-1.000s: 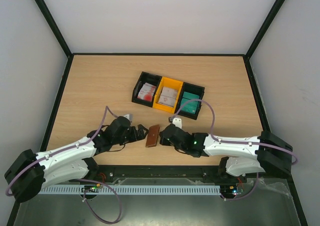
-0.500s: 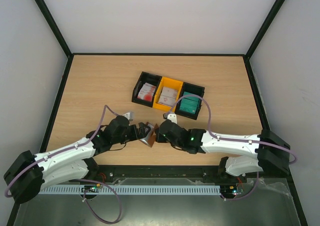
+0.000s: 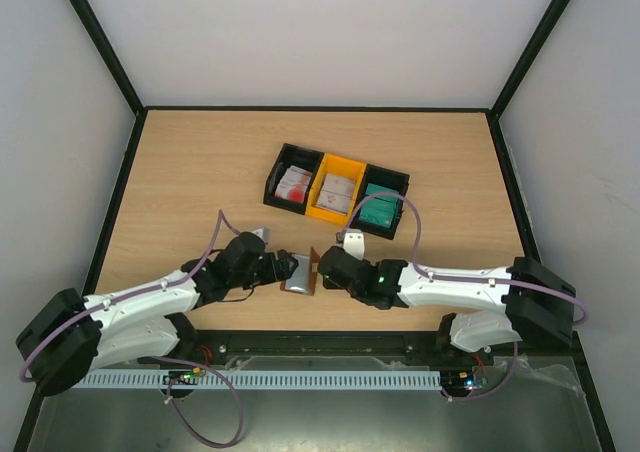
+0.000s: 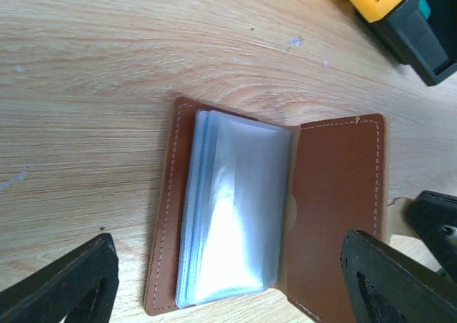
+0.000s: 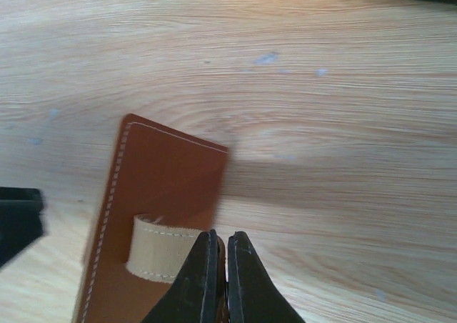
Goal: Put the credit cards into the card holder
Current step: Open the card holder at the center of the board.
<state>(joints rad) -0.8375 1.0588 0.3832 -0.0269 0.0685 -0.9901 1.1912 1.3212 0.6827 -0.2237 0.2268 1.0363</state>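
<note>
- Currently the card holder (image 4: 275,216) lies opened on the tabletop (image 3: 200,172), on the near side of the yellow bin (image 3: 327,212), between that bin and the arm bases and apart from it.
- My right pincer (image 5: 218,236) is clenched on the outer edge of the brown cover. That cover looks slightly lifted and throws a shadow on the wood.
- My left pincer (image 4: 227,234) is released. Its fingers (image 4: 64,284) stand wide apart, flanking the end of the pale pocket stack without touching it.
- Governing relation: the card holder sits directly between the two pincers, with the pocket half toward the left one. Its fold runs roughly toward and away from the yellow bin. Which edge the pockets open on, I cannot tell.
- No card is in either pincer. The white credit cards (image 3: 293,184) with red marks rest in the black bin left of the yellow bin, the teal credit cards (image 3: 378,210) in the black bin right of it. More white cards lie in the yellow bin itself.
- Judgement: the left arm is the free one, so it should grip the card holder while the right holds the cover up.
- Clearance: bare wood lies between the card holder and the yellow bin, so there is room to lift and travel. The bin walls are the edges to clear.
</note>
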